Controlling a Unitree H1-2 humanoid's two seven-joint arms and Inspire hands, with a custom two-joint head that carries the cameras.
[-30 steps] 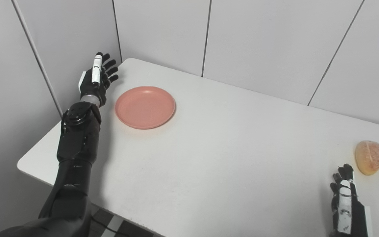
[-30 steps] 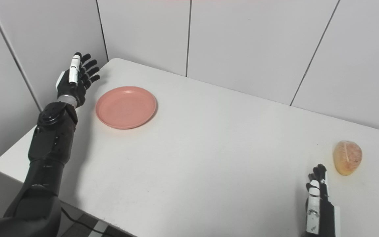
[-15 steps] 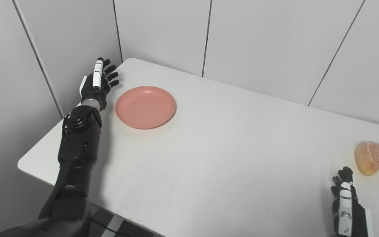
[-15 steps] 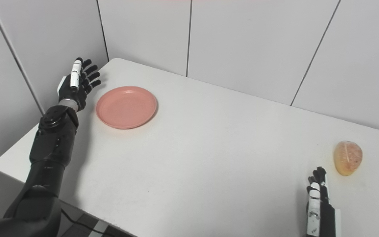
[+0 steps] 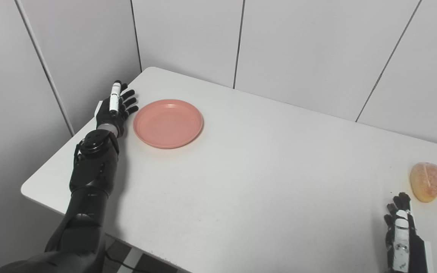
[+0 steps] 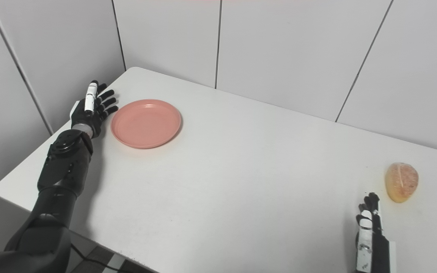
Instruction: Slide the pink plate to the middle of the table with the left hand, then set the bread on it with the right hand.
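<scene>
Since a second ago your left hand (image 5: 114, 110) has dropped down and come in closer to the pink plate (image 5: 168, 123). It was up by the wall corner with the fingers higher than the table edge, and now it sits low, just beside the plate's left rim. Can't quite tell if the fingertips are touching the rim or only next to it; looks like a sliver of a gap, but it's close. The fingers are spread apart, palm facing toward the plate, nothing in it.

Your plate hasn't budged at all, it's still parked in the far left part of the white table (image 5: 264, 178), well off from the middle, and it has nothing on it.

Over on the other side, your right hand (image 6: 370, 231) pokes in from the bottom edge near the right corner of the table, a bit lower in frame than before. The fingers are loosely extended and slightly parted, holding nothing, thumb side up from what you can see. The bread (image 6: 401, 181) is lying on the table just past those fingertips, a little to the right, not touching them. It's a roundish golden roll with a slit down the top, same spot as before.
</scene>
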